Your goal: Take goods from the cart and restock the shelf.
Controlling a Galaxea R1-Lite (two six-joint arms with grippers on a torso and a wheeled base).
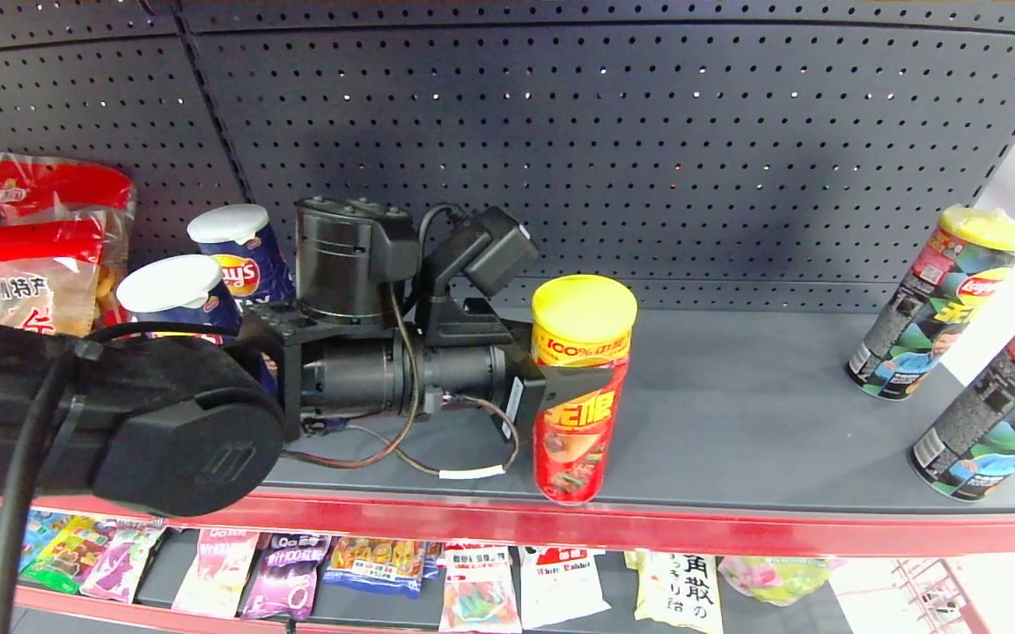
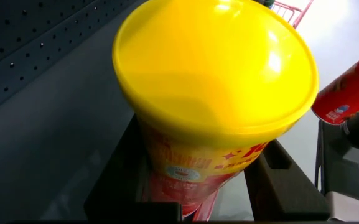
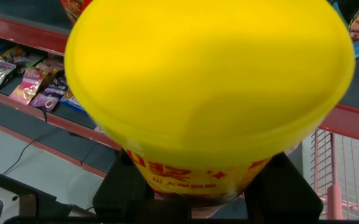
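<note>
My left claw [image 1: 573,383] pinched the yellow-lidded chip can [image 1: 577,440], the shelf's red lip [image 1: 736,528] just beneath; a skewed release risked toppling it off.

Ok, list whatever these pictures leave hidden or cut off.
- Left wrist view: the yellow lid hides the red can's base, so its contact with the shelf is unclear.
- Right wrist view: the second red can's lid covers where the right hand grips it.
- Head view: the left arm hides the blue cans' lower parts; the picture's edge cuts off the right black can.
</note>
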